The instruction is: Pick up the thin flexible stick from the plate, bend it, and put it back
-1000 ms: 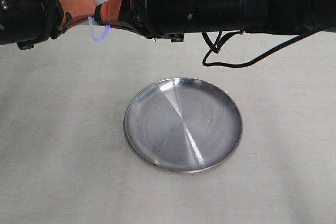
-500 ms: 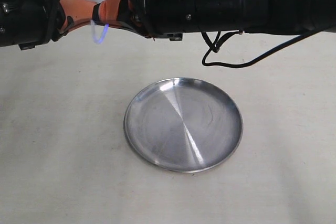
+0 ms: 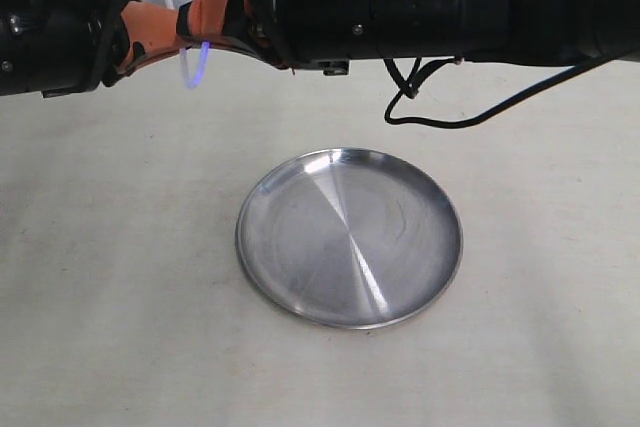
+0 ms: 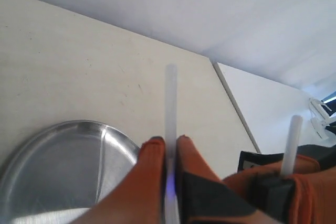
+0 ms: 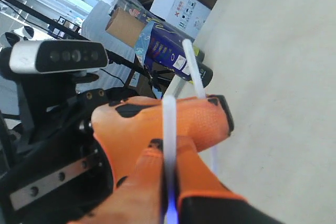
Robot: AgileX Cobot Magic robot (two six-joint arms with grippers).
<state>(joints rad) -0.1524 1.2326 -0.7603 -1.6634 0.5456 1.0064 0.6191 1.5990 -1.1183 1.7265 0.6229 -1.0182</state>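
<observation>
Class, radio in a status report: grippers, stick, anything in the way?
Both shut on the stick: left gripper, right gripper. Stick bent into a U, up off the plate. Nothing blocking the plate.

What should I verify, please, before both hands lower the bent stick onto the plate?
1. Grip of left hand on the thin flexible stick: ok, shut on it.
2. Grip of right hand on the stick: ok, shut on it.
3. Stick bent into a loop between the hands: ok.
4. The plate bare to receive it: ok.
5. Stick over the plate: not ok; in the exterior view it hangs beyond the rim, upper left.
6. Stick undamaged at the bend: cannot tell.
</observation>
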